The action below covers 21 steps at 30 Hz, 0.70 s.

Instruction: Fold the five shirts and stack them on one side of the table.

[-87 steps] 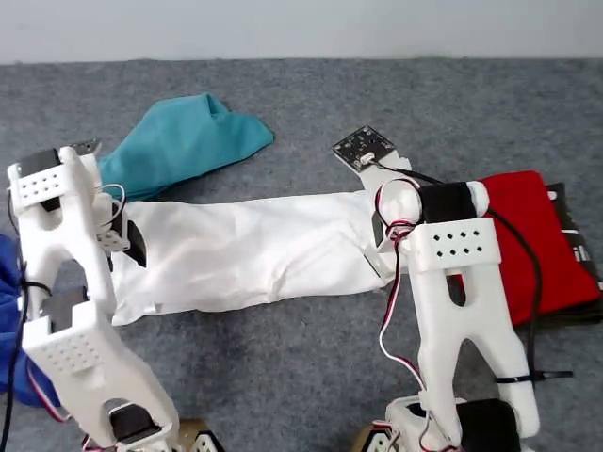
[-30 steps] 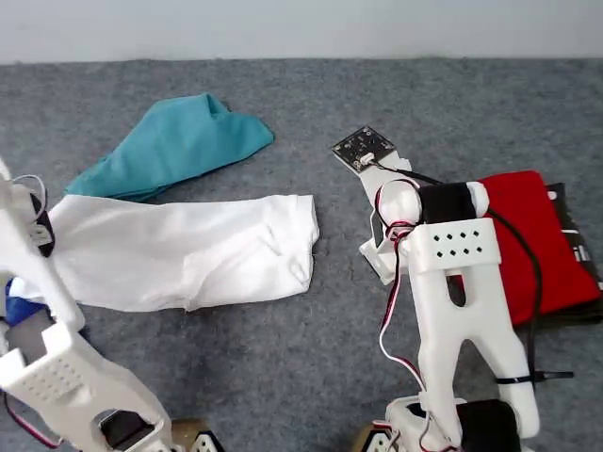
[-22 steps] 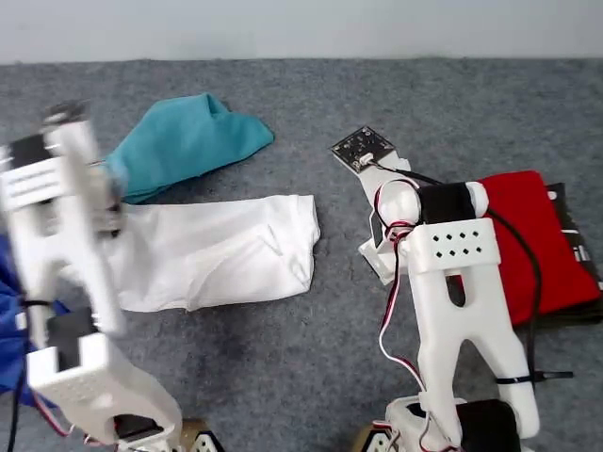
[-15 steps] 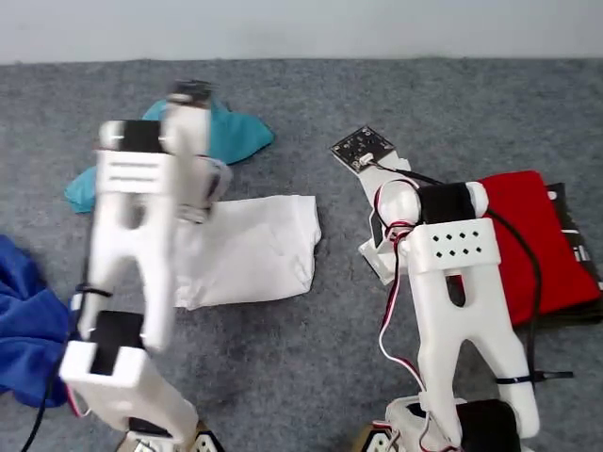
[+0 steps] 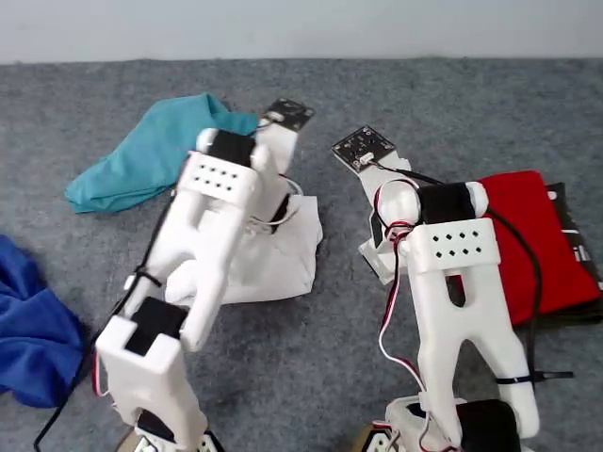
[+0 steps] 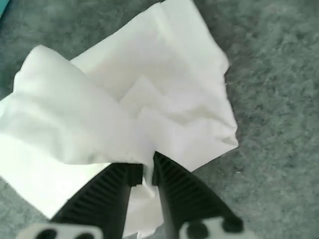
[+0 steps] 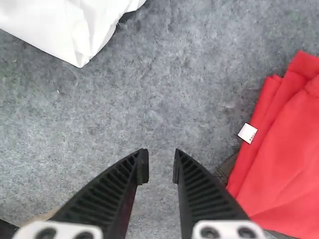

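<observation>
Swept across toward the right hand (image 7: 157, 167), the left hand (image 6: 144, 172) has doubled the white shirt (image 6: 164, 99) over and stays clamped on its top fold. The right hand hangs apart over bare bench (image 5: 311, 377), with one red shirt (image 5: 537, 235) folded beside it. The white shirt looks midway. One teal shirt (image 5: 151, 151) and one blue shirt (image 5: 28, 320) lie crumpled beyond the left hand. A dark layer (image 5: 565, 315) under the red shirt may be the fifth.

Four shirts (white shirt (image 5: 283, 268), teal shirt (image 5: 141, 155), blue shirt (image 5: 28, 325), red shirt (image 5: 539, 235)) and two claws: left claw (image 6: 147, 167), right claw (image 7: 158, 160).
</observation>
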Motion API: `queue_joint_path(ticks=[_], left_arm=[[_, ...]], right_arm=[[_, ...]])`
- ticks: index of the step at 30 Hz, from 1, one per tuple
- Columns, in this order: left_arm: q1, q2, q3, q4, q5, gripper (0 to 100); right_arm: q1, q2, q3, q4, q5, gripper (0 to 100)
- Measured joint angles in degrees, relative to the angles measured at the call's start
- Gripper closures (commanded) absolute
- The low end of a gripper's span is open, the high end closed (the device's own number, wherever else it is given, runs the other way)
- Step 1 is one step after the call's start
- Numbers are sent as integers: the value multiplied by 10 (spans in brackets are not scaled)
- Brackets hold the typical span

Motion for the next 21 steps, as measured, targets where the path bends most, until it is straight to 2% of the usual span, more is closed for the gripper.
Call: queue_joint_path(ticks=[7,15,21], left_arm=[[34,54,-63,0,0,988],[57,91,-86,0,17,987],[62,95,-86,0,18,979]], right_arm=[[7,0,0,0,0,898],[149,0,0,0,0,898],[215,0,0,-2,0,897]])
